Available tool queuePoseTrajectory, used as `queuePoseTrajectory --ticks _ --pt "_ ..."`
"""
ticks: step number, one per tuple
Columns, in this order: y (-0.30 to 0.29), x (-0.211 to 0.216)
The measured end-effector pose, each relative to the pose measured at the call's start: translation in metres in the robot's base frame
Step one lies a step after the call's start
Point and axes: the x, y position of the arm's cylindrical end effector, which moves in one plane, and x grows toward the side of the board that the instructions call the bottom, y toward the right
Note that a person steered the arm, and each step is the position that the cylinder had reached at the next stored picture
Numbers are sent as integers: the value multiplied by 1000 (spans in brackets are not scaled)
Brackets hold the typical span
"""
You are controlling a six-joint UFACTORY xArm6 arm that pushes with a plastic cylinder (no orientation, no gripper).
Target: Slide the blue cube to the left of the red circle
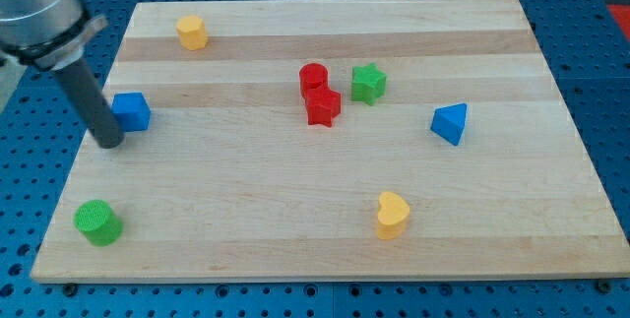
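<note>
The blue cube (130, 111) sits near the board's left edge, at mid height. The red circle (313, 77), a short red cylinder, stands near the board's middle, well to the right of the cube. My tip (108, 144) rests on the board just left of and slightly below the blue cube, close to or touching its left side. The dark rod rises from the tip toward the view's top left.
A red star (322, 106) touches the red circle from below. A green star (368, 84) lies just right of them. A blue triangle (450, 123) is at the right, a yellow heart (392, 214) at bottom right, a green cylinder (97, 222) at bottom left, a yellow hexagon (192, 32) at top left.
</note>
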Motion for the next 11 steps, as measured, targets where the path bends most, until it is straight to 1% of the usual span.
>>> queuePoseTrajectory --ticks 1,2,4,5,6,7,8,9,10,11 --pt "-21 3" --pt "-21 -31" --pt "70 -41" --pt "53 -52" --pt "63 -59" --pt "90 -63" --pt "144 -65" --pt "183 -65" --pt "128 -71" --pt "98 -77"
